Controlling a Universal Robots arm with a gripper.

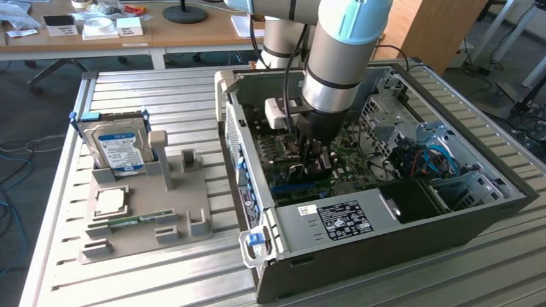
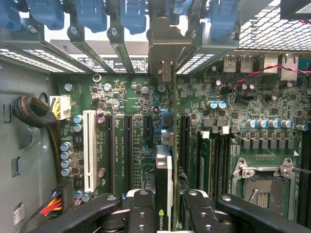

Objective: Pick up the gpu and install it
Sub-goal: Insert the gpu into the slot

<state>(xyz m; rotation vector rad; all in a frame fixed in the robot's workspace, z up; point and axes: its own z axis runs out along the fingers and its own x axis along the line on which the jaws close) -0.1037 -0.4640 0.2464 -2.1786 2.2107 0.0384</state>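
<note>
Clearly the black fingers [image 2: 165, 206] are pinching the gpu [image 2: 164, 187], a thin flat card held on edge between them, its black cooler face with a small green logo to one side and its green board to the other. In the wrist view the card stands over the green motherboard [image 2: 146, 126], lined up with the long dark expansion slots [image 2: 127, 145], and its silver end bracket [image 2: 163, 53] reaches toward the slot openings in the rear wall at twelve o'clock. In the exterior view the gripper [image 1: 314, 153] is sunk into the open grey computer case [image 1: 375, 224], with the card below it near the centre of the board.

I judge the card light and stiff, but fragile: the board edge, fan and gold contacts will not bear squeezing or twisting. A hold across the cooler and board near the top edge suits it best.

At nine o'clock of the case, on the slatted metal worktop [image 1: 171, 89], a grey holder [image 1: 145, 217] carries a blue-labelled silver hard drive [image 1: 117, 150].
</note>
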